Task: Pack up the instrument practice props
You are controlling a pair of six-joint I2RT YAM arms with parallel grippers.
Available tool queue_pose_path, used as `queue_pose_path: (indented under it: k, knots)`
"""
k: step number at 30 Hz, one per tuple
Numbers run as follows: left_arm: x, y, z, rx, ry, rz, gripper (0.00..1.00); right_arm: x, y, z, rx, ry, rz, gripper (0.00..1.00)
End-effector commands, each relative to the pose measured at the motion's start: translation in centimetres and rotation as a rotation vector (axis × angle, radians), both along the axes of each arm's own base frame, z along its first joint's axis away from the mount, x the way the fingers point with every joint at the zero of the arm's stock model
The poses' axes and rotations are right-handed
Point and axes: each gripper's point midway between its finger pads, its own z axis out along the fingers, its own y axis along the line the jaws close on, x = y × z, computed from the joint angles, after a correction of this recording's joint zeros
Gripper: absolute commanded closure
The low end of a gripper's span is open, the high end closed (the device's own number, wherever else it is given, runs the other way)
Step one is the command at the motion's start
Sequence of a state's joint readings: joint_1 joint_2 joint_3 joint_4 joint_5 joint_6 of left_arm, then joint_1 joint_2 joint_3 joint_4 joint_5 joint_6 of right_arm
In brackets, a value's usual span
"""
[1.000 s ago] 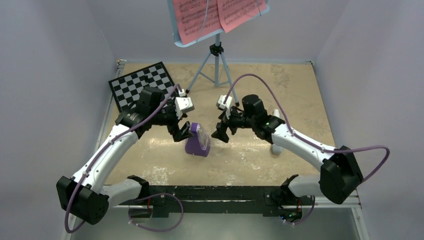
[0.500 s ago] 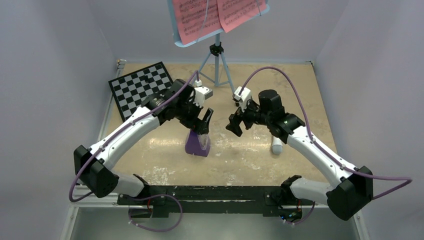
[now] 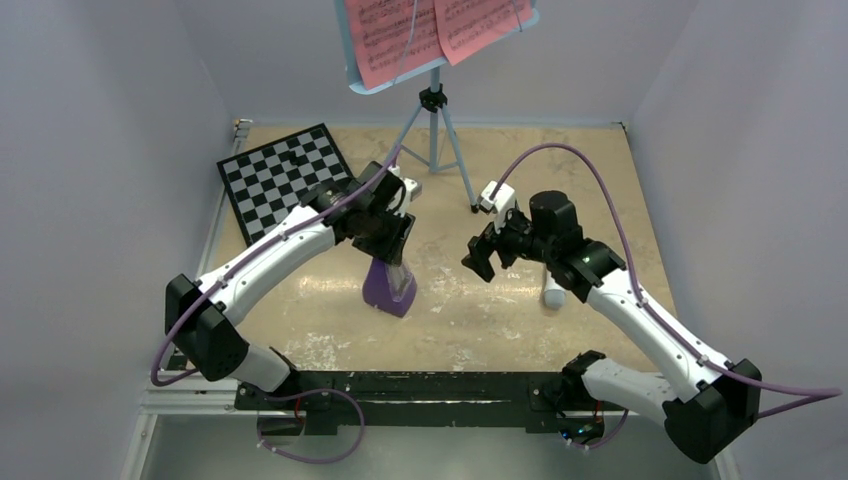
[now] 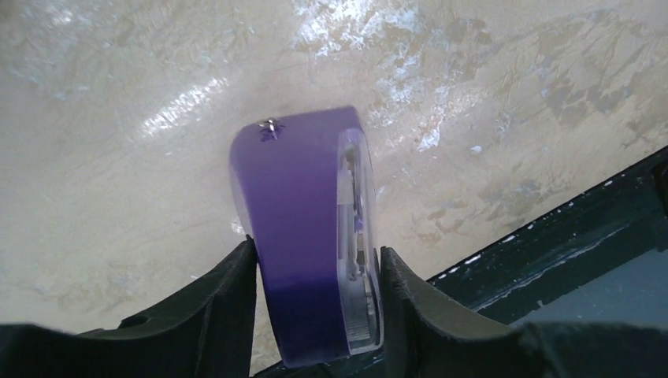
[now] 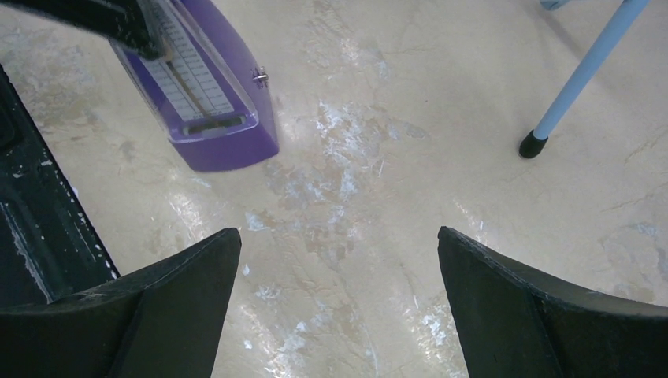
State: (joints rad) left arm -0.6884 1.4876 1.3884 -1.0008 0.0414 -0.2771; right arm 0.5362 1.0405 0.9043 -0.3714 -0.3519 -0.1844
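Beige tabletop (image 3: 520,320), purple metronome (image 4: 303,236) between left fingers (image 4: 217,311)

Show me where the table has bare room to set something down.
Bare: the near strip between purple metronome and white tube, and the far right corner beyond the tripod. Crowded: the centre, where left gripper clasps the metronome beside the right gripper, and far left, taken by the chessboard.

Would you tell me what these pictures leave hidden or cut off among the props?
White tube: top view, the right arm covers all but one end.
Music stand and pink pages: top view, upper parts cut off by the frame edge.
Purple metronome: top view, the left gripper covers its top.
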Motion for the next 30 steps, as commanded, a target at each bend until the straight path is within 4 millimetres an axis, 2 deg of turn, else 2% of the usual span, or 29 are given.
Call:
queue_pose_path:
  k: [1,6,10,13,14,15,17,22,25,30]
  knots:
    - [0.8,-0.4,1.4,-0.023,-0.037,-0.007,0.65,-0.3,-0.4,-0.2,-0.005,0.006,-0.010,0.01]
    - [2.4,-0.3,2.9,-0.058,-0.122,-0.004,0.90,0.1,0.2,0.0,-0.006,0.007,0.013,0.01]
    - [3.3,1.5,3.4,-0.054,-0.189,-0.058,1.00,0.3,0.9,0.1,-0.013,0.005,0.063,0.01]
    - [3.2,3.4,2.8,-0.063,-0.192,-0.163,1.00,0.4,1.4,0.2,-0.009,0.003,0.090,0.01]
    - [3.4,4.2,2.9,-0.045,-0.236,-0.212,1.00,0.5,1.5,0.2,-0.010,0.004,0.092,0.01]
    - [3.3,5.4,2.0,-0.010,-0.270,-0.245,1.00,0.6,1.6,0.2,-0.010,0.006,0.094,0.01]
    - [3.3,7.3,2.6,0.028,-0.397,-0.313,1.00,0.7,1.7,0.1,-0.010,0.015,0.098,0.01]
    - [2.4,9.6,2.6,0.085,-0.596,-0.544,1.00,1.1,2.1,0.2,-0.008,0.025,0.104,0.01]
    - [2.1,12.2,1.5,0.089,-0.514,-0.546,1.00,1.5,2.2,0.2,-0.021,0.032,0.102,0.01]
    - [2.5,16.5,2.4,0.029,-0.382,-0.444,1.00,1.4,2.6,1.0,-0.008,0.039,0.158,0.01]
